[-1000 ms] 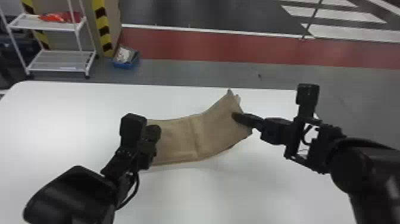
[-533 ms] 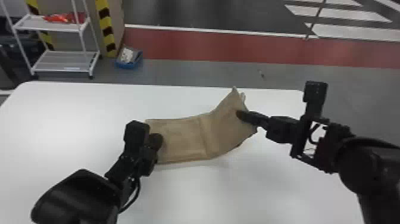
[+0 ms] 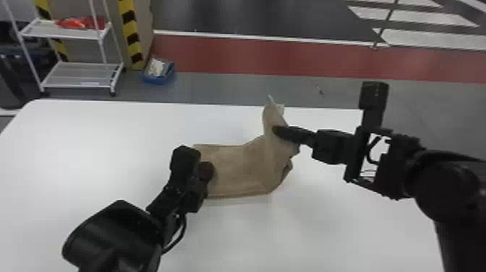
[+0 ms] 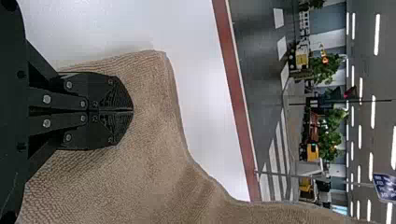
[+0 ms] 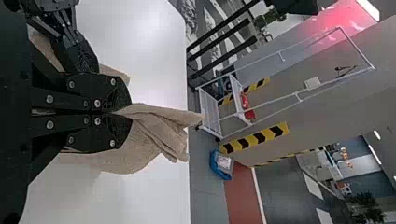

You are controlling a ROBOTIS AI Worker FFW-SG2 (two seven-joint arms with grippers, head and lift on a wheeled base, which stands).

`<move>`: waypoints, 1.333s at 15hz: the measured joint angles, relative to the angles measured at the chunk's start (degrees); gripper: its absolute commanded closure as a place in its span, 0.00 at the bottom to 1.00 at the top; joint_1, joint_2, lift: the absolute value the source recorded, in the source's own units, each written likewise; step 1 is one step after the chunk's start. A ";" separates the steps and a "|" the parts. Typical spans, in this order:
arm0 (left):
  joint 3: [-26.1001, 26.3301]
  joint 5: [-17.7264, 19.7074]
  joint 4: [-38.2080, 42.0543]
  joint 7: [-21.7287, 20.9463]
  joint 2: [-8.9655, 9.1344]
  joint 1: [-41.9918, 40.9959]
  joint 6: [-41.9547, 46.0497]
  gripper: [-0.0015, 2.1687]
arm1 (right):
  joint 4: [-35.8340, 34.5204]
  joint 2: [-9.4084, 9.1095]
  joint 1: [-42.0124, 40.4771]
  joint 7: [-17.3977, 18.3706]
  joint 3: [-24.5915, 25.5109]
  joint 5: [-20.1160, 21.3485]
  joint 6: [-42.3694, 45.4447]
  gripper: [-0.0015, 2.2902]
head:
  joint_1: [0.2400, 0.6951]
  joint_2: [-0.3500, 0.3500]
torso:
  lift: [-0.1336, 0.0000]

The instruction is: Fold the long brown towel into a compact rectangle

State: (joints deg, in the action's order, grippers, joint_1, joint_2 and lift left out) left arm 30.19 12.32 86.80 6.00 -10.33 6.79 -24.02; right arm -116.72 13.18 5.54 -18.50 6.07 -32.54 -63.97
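Left arm (image 3: 119,231): enters at the bottom edge, lower left of the head view, and slopes up and right. Left gripper (image 3: 207,170): at the towel's left end, near the centre of the frame. In the left wrist view, its 2 fingers are closed together over the fabric; whether cloth is pinched between them cannot be told.

Right arm (image 3: 446,186): enters at the lower right and bends leftward, its wrist section nearly level. Right gripper (image 3: 276,131): right of centre, pointing left, 2 fingers closed on the towel.

Towel (image 3: 238,166): centre of the frame, left part flat on the white table (image 3: 108,144), right end lifted, with its tip upright.
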 measured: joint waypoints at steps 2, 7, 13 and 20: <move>0.56 0.02 -0.04 0.06 0.32 0.12 -0.29 0.81 | 0.09 -0.13 1.27 2.40 -2.26 0.38 -2.18 0.62 | 1.00 0.32 | 0.07; 0.90 0.19 -0.04 0.08 0.55 0.13 -0.89 0.81 | 2.25 -1.45 3.03 3.51 -6.30 1.50 -2.64 0.62 | 1.00 0.36 | 0.07; 1.45 0.25 0.18 0.24 0.66 -0.05 -0.91 0.81 | 6.63 -3.21 4.54 4.28 -9.81 2.67 -1.45 0.62 | 1.00 0.39 | 0.07; 0.80 0.42 0.38 -0.03 0.50 -0.42 -0.73 0.81 | 10.43 -5.25 5.78 5.15 -13.99 5.52 0.86 0.57 | 1.00 0.44 | 0.07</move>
State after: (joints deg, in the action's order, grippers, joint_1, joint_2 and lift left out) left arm 30.99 12.75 87.18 5.97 -9.83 6.36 -24.74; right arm -106.30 7.92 11.32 -13.36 -7.92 -27.02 -63.11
